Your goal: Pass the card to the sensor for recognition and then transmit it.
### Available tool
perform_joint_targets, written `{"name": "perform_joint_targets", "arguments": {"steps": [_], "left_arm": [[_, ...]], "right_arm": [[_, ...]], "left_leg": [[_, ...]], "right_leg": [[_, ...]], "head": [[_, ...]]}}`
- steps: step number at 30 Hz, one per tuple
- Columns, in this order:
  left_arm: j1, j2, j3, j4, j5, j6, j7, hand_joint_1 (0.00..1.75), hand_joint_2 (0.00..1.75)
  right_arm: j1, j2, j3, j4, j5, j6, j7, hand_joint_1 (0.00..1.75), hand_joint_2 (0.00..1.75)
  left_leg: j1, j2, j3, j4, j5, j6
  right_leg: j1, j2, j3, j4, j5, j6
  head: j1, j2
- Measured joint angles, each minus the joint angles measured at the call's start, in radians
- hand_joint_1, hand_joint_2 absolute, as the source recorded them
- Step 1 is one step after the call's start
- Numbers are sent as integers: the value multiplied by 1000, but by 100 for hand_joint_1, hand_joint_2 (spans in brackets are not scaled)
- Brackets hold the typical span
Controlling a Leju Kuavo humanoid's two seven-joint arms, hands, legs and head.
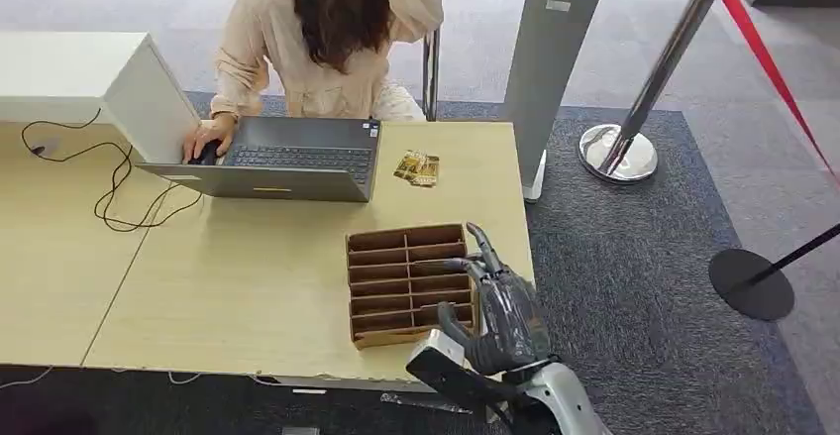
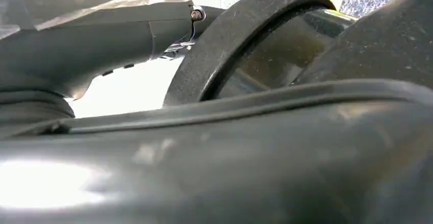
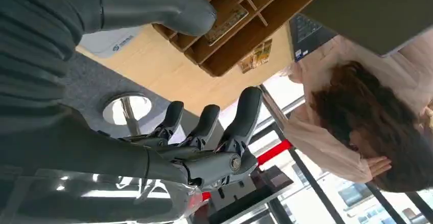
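**Right hand poised over the card tray**

At upper left, a person [image 1: 317, 39] sits at a grey laptop [image 1: 287, 163] on the pale wooden desk [image 1: 248, 286]. Mid-frame, a brown slotted cardboard tray [image 1: 406, 281] holds one card [image 3: 227, 24] in a slot, seen from the right wrist. Loose gold cards [image 1: 417, 167] lie above it. The right hand [image 1: 500, 306] hovers at the tray's right edge, fingers [image 3: 245, 114] spread, empty, likely set to pick. The left hand's state I cannot tell.

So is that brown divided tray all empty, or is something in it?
Not empty. The right wrist view shows a card lying in one slot of the wooden tray; the rest look bare. The right hand hovers beside it, holding nothing.
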Motion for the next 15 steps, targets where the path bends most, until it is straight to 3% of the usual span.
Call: {"name": "perform_joint_targets", "arguments": {"steps": [15], "left_arm": [[-2,0,0,0,0,-3,8,0,0]], "right_arm": [[-19,10,28,59,6,24,8,93,175]], "left_leg": [[0,0,0,0,0,0]], "right_leg": [[0,0,0,0,0,0]], "head": [[0,0]]}}
